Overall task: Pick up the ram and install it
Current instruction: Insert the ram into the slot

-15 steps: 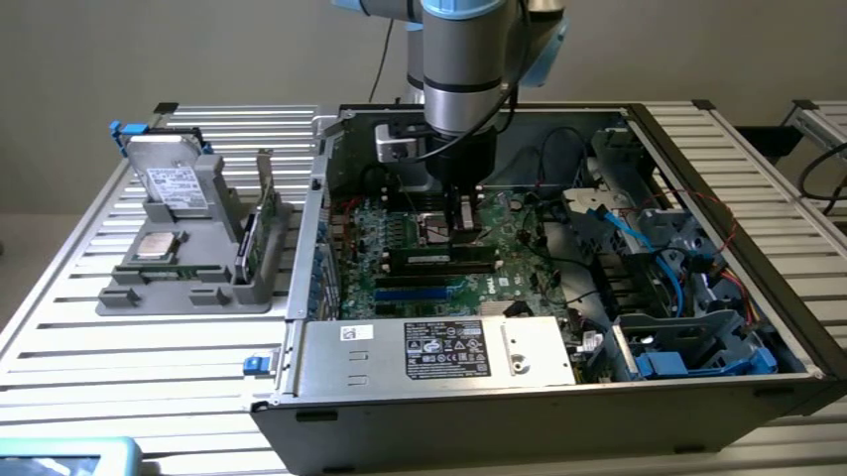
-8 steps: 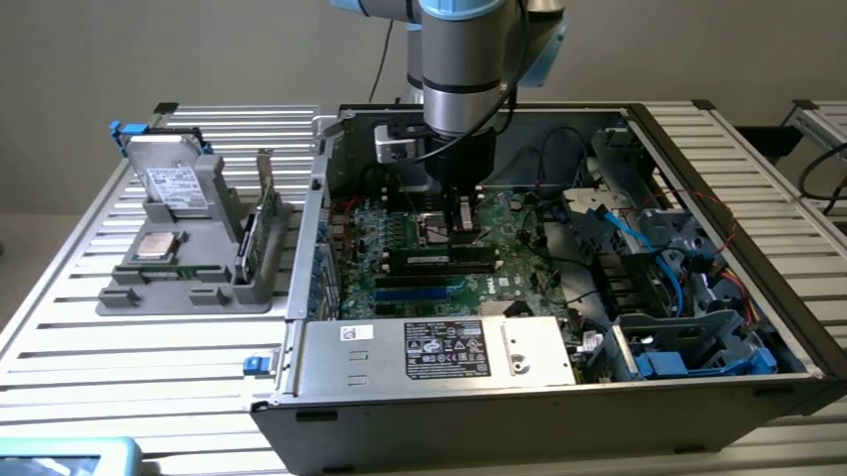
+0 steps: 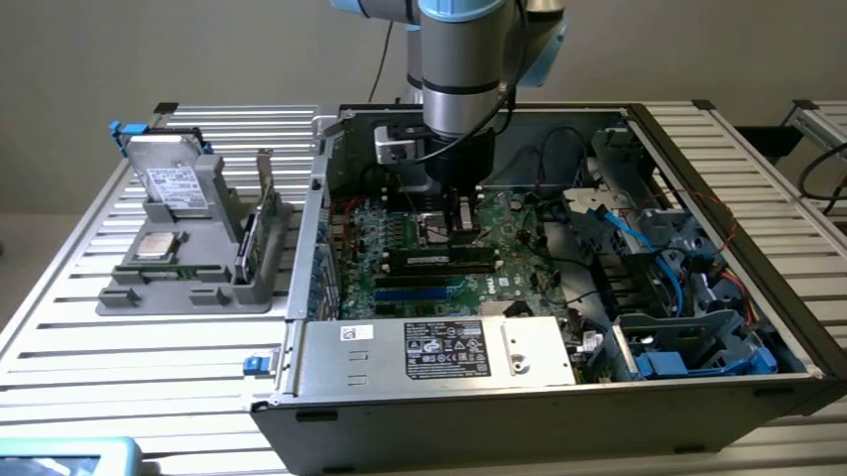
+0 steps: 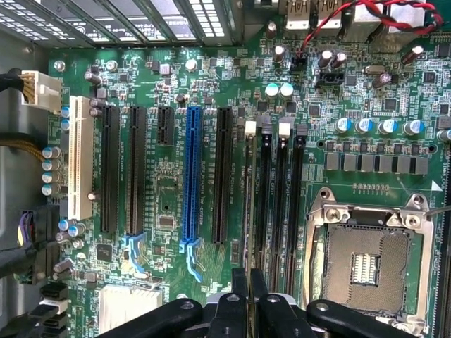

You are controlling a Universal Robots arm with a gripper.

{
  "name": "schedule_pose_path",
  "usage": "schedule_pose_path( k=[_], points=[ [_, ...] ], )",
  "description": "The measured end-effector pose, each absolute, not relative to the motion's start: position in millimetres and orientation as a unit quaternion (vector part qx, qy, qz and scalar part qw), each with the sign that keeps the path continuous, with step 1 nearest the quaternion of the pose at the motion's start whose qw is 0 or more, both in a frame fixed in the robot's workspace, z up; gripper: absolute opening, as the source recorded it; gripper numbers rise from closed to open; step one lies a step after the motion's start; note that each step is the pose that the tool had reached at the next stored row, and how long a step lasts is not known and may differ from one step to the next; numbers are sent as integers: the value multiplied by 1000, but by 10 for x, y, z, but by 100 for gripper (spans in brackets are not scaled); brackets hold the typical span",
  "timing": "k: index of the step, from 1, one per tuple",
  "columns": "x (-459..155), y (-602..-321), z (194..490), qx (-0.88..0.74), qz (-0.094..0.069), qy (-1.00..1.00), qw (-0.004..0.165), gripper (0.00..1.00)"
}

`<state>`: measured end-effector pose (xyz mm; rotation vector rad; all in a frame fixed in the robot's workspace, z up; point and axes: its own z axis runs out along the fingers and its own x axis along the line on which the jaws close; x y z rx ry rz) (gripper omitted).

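My gripper [image 3: 463,230] reaches down into the open computer case [image 3: 397,416], right above the motherboard's memory slots [image 4: 280,197]. In the wrist view its black fingertips [image 4: 239,282] stand almost together. They are shut on the ram [image 4: 249,211]. The ram appears edge-on as a thin green strip that runs along the outermost slot, beside the one with a grey clip. Whether it sits fully down in that slot I cannot tell. The open processor socket [image 4: 366,264] lies on the far side of the slots from the blue expansion slot [image 4: 192,176].
On the exterior view's left a grey parts holder [image 3: 185,288] carries a silver processor [image 3: 159,246], a hard drive [image 3: 173,183] and an upright green card [image 3: 272,213]. Loose cables and blue drive bays [image 3: 688,288] crowd the case's right side. The power supply [image 3: 437,347] lines the front.
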<state>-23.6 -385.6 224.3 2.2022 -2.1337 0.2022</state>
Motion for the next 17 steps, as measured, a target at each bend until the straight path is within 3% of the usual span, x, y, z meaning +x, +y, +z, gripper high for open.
schedule_pose_path(
  k=[17],
  points=[
    [-254,-3855,2233,716,73,-693,33,15]
  ],
)
